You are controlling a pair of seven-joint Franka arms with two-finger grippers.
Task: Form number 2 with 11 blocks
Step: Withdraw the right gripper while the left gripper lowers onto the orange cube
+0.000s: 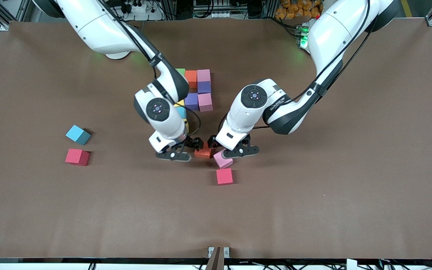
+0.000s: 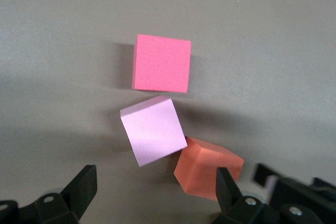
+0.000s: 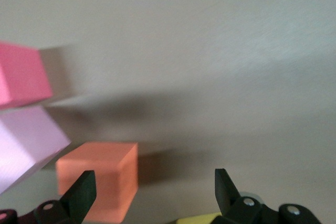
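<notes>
The partial number 2 (image 1: 197, 90) is a cluster of green, orange, pink, purple, yellow and light blue blocks, partly hidden by the right arm. An orange block (image 1: 203, 152) lies between the two grippers, nearer the front camera than the cluster. Touching it is a pale pink block (image 1: 222, 159), then a red block (image 1: 224, 176). My left gripper (image 1: 231, 151) is open over the pale pink block (image 2: 153, 129), with the orange block (image 2: 208, 167) by one finger (image 2: 227, 186). My right gripper (image 1: 180, 150) is open and empty, the orange block (image 3: 100, 184) by one finger (image 3: 81, 195).
A light blue block (image 1: 78, 135) and a red block (image 1: 77, 156) lie loose toward the right arm's end of the table. The brown table (image 1: 313, 195) stretches wide around them. The two grippers stand close together, with the right gripper's black body (image 2: 296, 198) showing in the left wrist view.
</notes>
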